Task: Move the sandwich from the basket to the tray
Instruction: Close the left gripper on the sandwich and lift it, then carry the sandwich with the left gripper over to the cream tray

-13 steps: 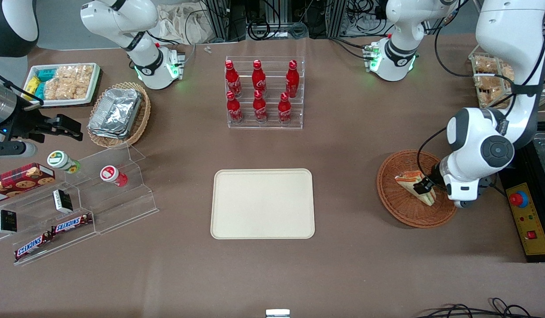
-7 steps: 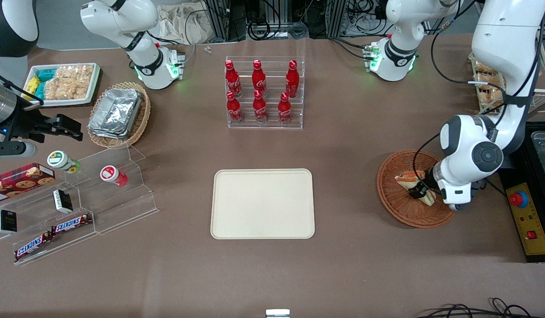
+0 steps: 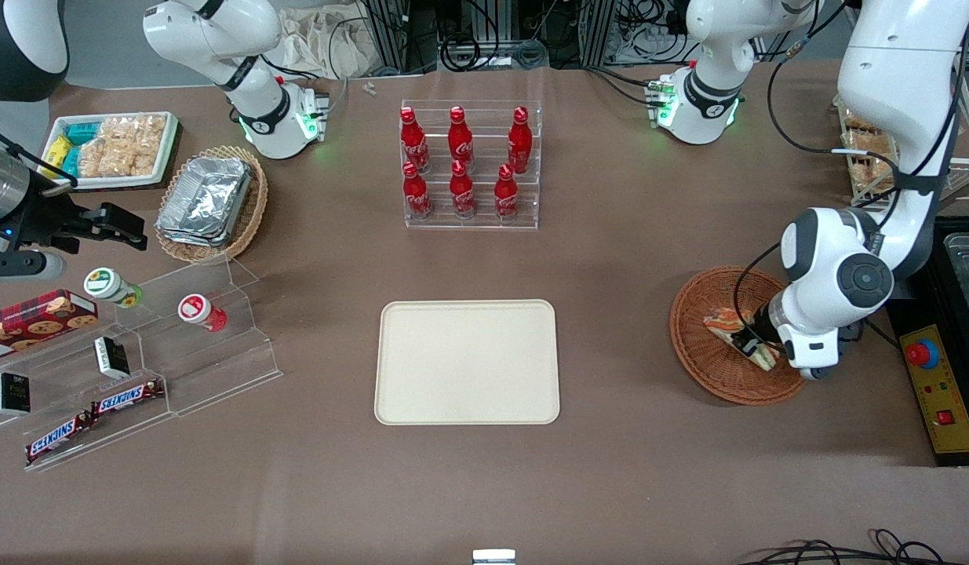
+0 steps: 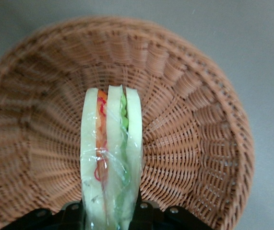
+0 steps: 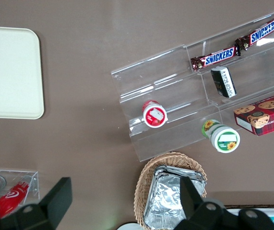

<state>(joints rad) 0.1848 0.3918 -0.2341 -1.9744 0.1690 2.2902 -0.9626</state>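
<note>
The sandwich, a wrapped white-bread wedge with green and red-orange filling, is in the round reddish-brown basket toward the working arm's end of the table. My gripper is down in the basket, shut on the wedge's middle. In the left wrist view the black fingers press both bread faces of the sandwich, and the gripper holds it over the basket's weave. I cannot tell if the sandwich rests on the weave. The cream tray lies bare at the table's middle.
A clear rack of red cola bottles stands farther from the front camera than the tray. A yellow box with a red button sits beside the basket. Stepped acrylic shelves with snacks and an oval basket of foil trays are toward the parked arm's end.
The working arm's wrist has swung a little toward the tray. The gripper has settled on the sandwich's middle, and the wedge has turned slightly in the basket.
</note>
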